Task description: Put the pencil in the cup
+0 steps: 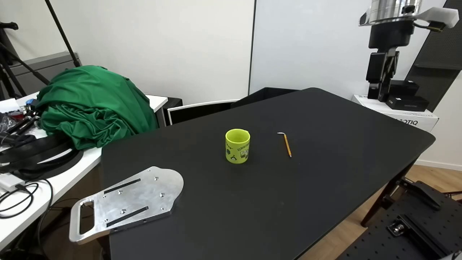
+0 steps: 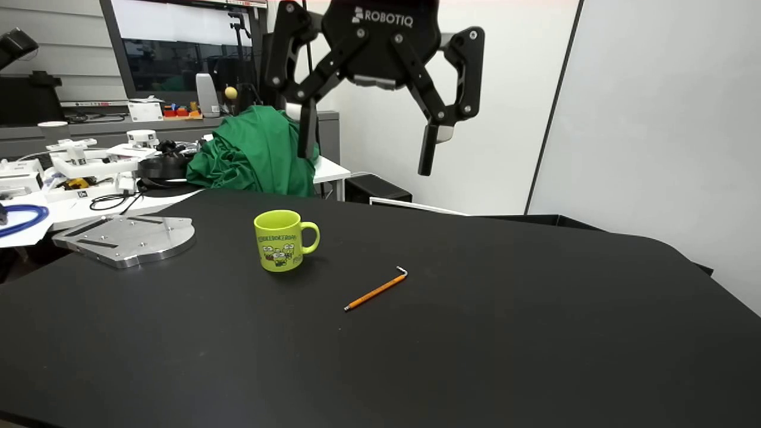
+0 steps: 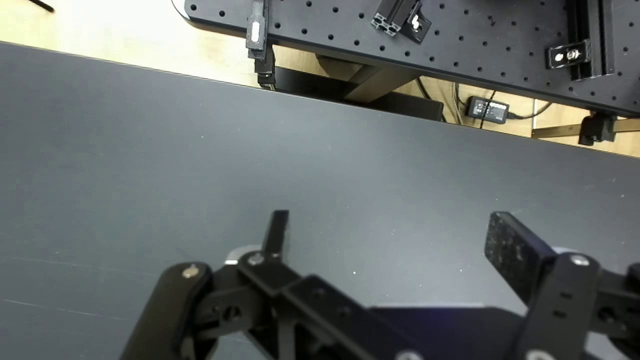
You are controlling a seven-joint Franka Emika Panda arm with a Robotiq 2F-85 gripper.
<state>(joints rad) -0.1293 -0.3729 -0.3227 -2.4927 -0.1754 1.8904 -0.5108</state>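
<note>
The pencil [image 1: 287, 145] is a short orange stick with a bent grey piece at one end. It lies flat on the black table, apart from the cup, and also shows in an exterior view [image 2: 376, 292]. The bright yellow-green cup [image 1: 237, 151] stands upright, with printed figures; its handle shows on the cup [image 2: 278, 242] in an exterior view. My gripper [image 2: 365, 166] is open, with nothing between its fingers. It hangs well above the table, at the far right in an exterior view [image 1: 377, 96]. In the wrist view the gripper [image 3: 390, 214] is over bare table; pencil and cup are out of view.
A silver metal plate [image 1: 140, 195] lies at the table's edge beyond the cup and overhangs it. A green cloth heap [image 1: 94, 104] lies on a white side table. The table's edge [image 3: 320, 102] and a perforated black base plate [image 3: 450, 55] show in the wrist view.
</note>
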